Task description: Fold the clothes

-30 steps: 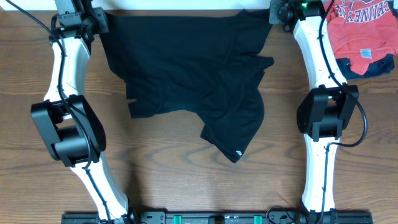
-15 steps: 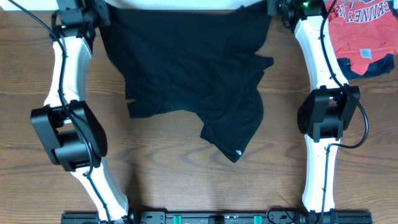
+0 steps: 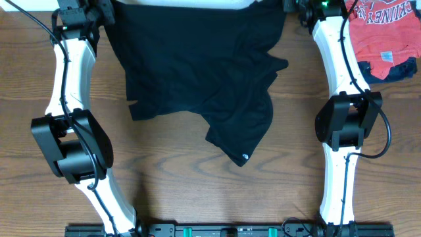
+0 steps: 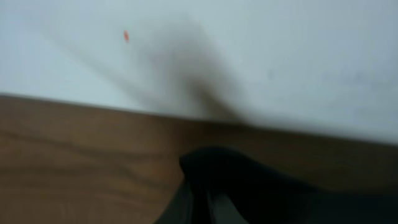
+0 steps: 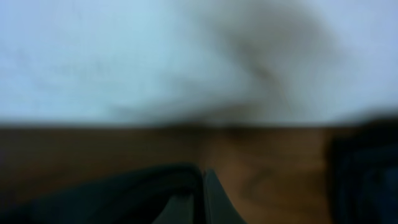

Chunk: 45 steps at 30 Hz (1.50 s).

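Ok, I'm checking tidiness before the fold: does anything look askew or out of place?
Yes: the black soft-fabric shirt is rumpled and lopsided on the wooden table, one wrinkled flap trailing toward the near edge.

Red shirt [image 3: 380, 31] over navy garment [image 3: 398, 70]

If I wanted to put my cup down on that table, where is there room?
The widest bare patch of table lies in front, below the black shirt, between the left arm and right arm. Narrower strips run outside each arm. The far right corner is crowded by a red shirt.
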### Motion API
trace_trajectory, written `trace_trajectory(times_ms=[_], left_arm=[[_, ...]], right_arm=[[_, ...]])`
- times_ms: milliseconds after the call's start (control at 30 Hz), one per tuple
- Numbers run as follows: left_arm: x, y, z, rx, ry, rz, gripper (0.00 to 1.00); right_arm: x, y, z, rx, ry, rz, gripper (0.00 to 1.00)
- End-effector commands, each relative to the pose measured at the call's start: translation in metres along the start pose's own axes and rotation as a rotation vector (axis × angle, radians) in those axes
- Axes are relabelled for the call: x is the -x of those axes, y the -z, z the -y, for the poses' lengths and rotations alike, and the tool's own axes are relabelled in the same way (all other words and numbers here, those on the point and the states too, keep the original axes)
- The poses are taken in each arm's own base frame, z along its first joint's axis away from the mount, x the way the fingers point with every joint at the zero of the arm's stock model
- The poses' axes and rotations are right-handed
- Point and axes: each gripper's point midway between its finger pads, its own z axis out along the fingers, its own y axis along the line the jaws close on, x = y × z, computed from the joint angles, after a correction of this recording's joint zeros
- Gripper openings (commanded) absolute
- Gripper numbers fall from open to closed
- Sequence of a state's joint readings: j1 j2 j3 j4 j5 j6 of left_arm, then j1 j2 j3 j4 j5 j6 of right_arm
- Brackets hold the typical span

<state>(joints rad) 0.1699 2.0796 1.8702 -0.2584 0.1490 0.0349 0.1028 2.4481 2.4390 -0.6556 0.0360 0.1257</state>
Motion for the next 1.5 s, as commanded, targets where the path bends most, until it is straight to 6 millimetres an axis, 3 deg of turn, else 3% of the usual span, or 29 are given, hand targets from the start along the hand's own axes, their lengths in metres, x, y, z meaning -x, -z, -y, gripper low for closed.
trace_trajectory(times_ms=[0,233,733,900,933,1000,1067,1267,1367,1467], left_arm=[[-0.01,0.011,-0.006,0.028,-0.008,-0.061,0.06],[-0.064,0.021,-0.007,0.033,0.01,-0.284,0.06],[-0.133,0.039,-0.007,0.039,0.033,-0.546,0.06],[-0.149,0.04,-0.008,0.039,0.037,-0.589,0.07],[-0.15,0.04,-0.008,0.039,0.037,-0.592,0.11],[-0.151,0.04,-0.008,0.039,0.037,-0.593,0.32],[-0.149,0.039,-0.008,0.039,0.036,-0.585,0.48],[-0.129,0.047,-0.009,0.043,0.038,-0.545,0.54],[-0.11,0.068,-0.007,0.042,0.037,-0.518,0.57],[-0.09,0.103,0.001,0.021,0.043,-0.491,0.59]], right_arm=[[0.01,0.029,-0.003,0.048,0.002,-0.018,0.01],[-0.037,0.035,0.006,0.031,0.0,-0.212,0.01],[-0.108,0.059,0.017,-0.007,-0.004,-0.518,0.02],[-0.122,0.063,0.019,-0.014,-0.004,-0.574,0.12],[-0.124,0.063,0.019,-0.014,-0.004,-0.58,0.16],[-0.125,0.063,0.019,-0.014,-0.004,-0.583,0.29],[-0.124,0.063,0.019,-0.014,-0.004,-0.579,0.33],[-0.104,0.076,0.02,-0.011,-0.01,-0.527,0.33],[-0.085,0.099,0.016,0.016,-0.009,-0.483,0.34],[-0.064,0.135,0.003,0.084,-0.008,-0.438,0.35]])
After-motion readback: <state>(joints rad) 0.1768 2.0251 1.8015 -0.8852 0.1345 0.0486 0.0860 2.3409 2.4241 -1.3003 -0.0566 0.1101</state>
